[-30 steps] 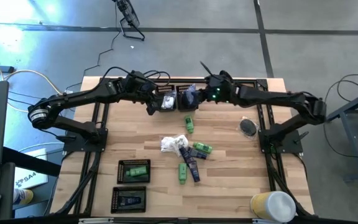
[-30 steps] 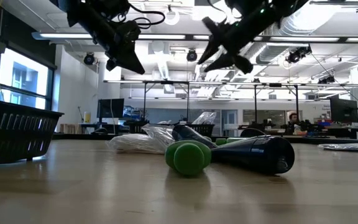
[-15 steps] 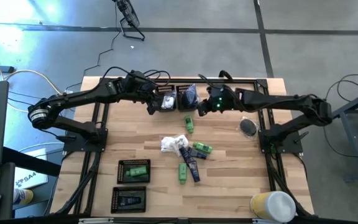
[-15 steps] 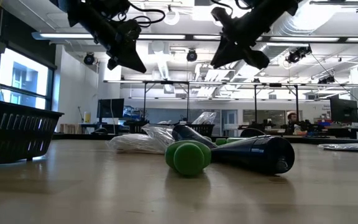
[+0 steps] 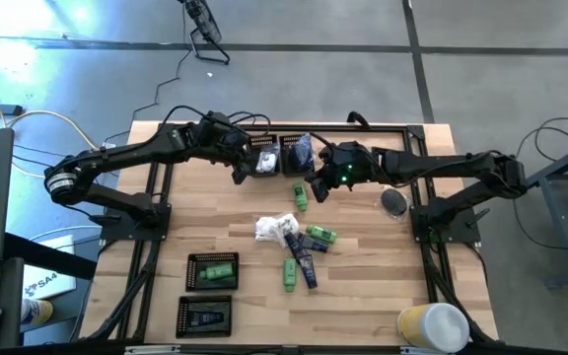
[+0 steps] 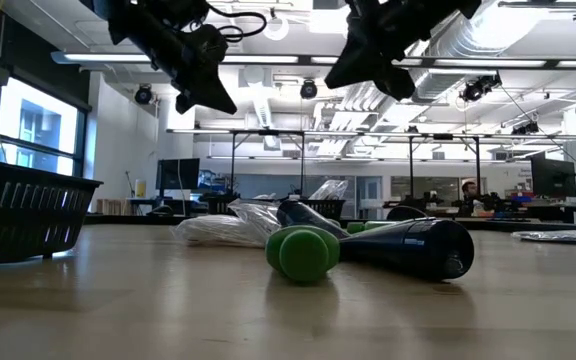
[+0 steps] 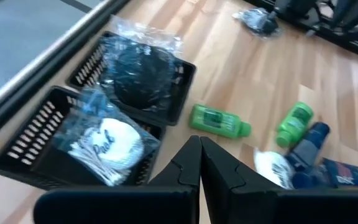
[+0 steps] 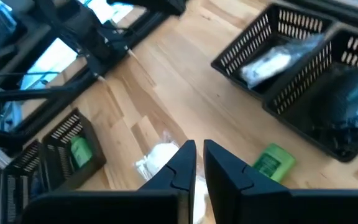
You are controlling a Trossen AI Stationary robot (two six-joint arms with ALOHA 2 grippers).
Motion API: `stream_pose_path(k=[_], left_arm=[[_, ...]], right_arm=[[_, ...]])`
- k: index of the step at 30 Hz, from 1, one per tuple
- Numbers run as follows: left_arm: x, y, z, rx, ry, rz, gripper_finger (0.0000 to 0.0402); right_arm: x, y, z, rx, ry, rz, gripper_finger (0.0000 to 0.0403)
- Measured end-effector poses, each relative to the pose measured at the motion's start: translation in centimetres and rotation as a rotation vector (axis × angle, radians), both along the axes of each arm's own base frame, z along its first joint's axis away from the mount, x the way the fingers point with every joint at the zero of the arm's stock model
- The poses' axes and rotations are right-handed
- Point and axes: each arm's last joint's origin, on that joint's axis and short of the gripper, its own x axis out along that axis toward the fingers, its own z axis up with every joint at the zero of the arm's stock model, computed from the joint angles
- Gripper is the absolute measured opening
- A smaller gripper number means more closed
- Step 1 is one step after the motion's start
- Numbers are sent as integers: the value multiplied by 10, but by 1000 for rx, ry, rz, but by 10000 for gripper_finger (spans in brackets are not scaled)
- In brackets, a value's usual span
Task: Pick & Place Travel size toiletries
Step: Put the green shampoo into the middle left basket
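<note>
Two black mesh trays stand at the table's far edge. One [image 5: 264, 158] holds a white packet [image 7: 107, 142]; the other [image 5: 296, 155] holds a dark round piece in a clear bag [image 7: 140, 70]. A green tube [image 5: 301, 198] lies just in front of them. Mid-table lie a white packet [image 5: 275, 229], two more green tubes [image 5: 320, 235] and navy tubes [image 5: 305, 260]. My left gripper [image 5: 239, 176] hovers shut beside the trays. My right gripper [image 5: 315, 191] hangs shut above the first green tube, with nothing between its fingers [image 8: 185, 163].
Two more mesh trays sit near the front left: one [image 5: 212, 270] with a green tube, one [image 5: 205, 316] with a navy tube. A bagged dark piece [image 5: 393, 201] lies at the right. A yellow-and-white roll [image 5: 432, 325] stands at the near right corner.
My right gripper has shut its fingers and drawn back from over the tray with the bagged dark piece, toward the table's near edge, rolling a little. The bagged piece stays in the tray.
</note>
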Motion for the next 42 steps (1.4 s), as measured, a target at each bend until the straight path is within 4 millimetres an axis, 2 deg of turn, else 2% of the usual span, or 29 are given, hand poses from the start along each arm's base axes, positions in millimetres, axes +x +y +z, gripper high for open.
stream_pose_path(k=[10, 19, 26, 37, 42], left_arm=[[-2, -2, -4, -37, 34, -24, 1], [-2, -2, -3, -23, 30, -33, 1], [-2, -2, -3, 9, 36, -55, 1], [-1, -3, -3, -128, 7, 40, 1], [9, -19, 1, -142, -42, -15, 1]], right_arm=[[2, 8, 2, -1, -25, 21, 21], [3, 11, 2, 97, -38, -52, 20], [-3, 31, -9, 129, 88, -84, 4], [-8, 58, -14, 39, 180, 81, 3], [-9, 68, -15, 26, 193, 147, 3]])
